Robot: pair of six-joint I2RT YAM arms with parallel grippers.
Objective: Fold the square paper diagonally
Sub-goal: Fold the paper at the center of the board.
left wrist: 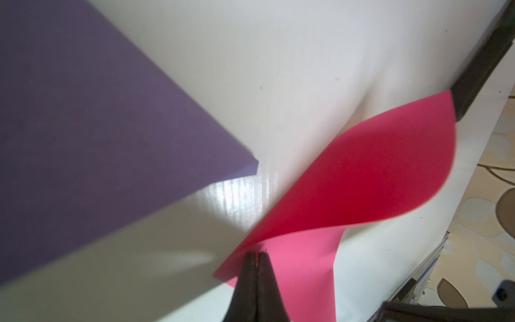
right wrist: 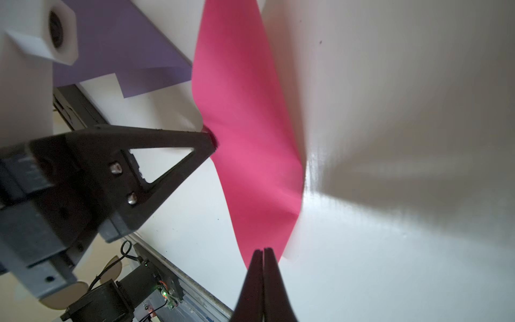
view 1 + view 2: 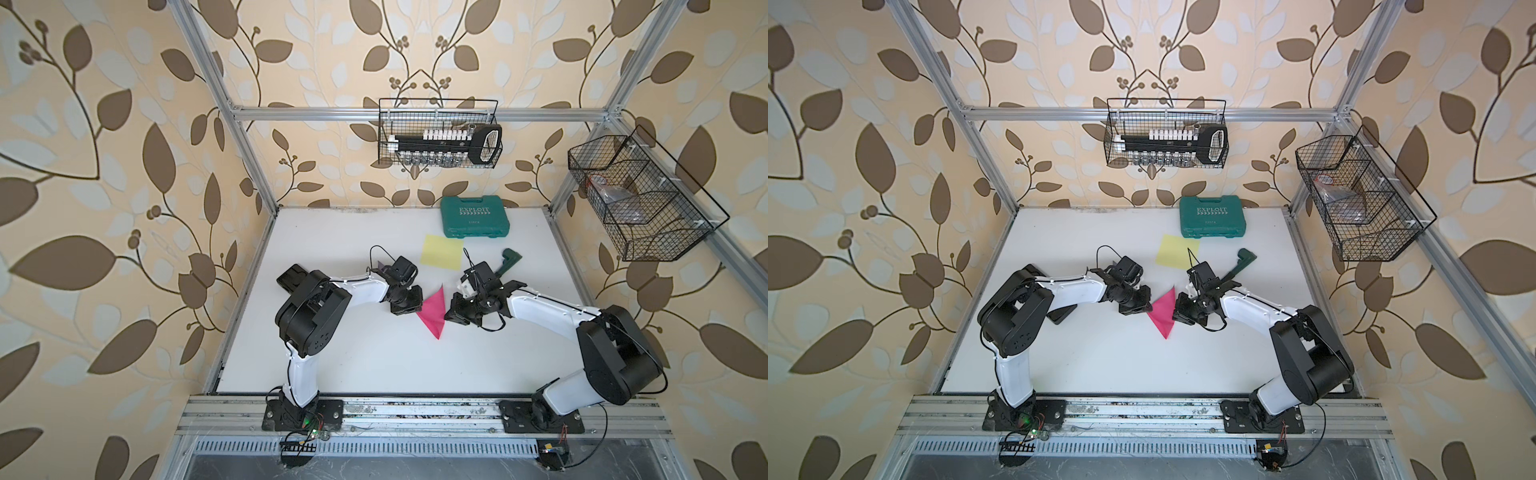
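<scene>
Nearer you than the pink paper [image 3: 434, 313], a wide band of white table [image 3: 374, 365] runs to the front edge, where the two arm bases stand. The pink paper sits mid-table. In both top views it shows as a part-folded triangle, and its upper leaf bows up off the lower one.

Your left gripper [image 1: 256, 255] meets the paper from the left, fingers pressed together and pinching the corner where the leaves join. Your right gripper [image 2: 263, 251] meets it from the right, fingers likewise together on the opposite tip. The paper spans the narrow gap between them.

Left of the pink paper, the table reaches the frame rail, with a black object [image 3: 293, 276] near that edge. Just beyond the pink paper on the left lies a purple sheet [image 1: 83, 125], mostly hidden under the left wrist from above. Farther beyond lies a yellow sheet [image 3: 441, 249], and beyond and right of the pink paper a dark green tool [image 3: 510, 259]. Farthest beyond the pink paper, a green case [image 3: 475, 217] sits at the table's back edge.
</scene>
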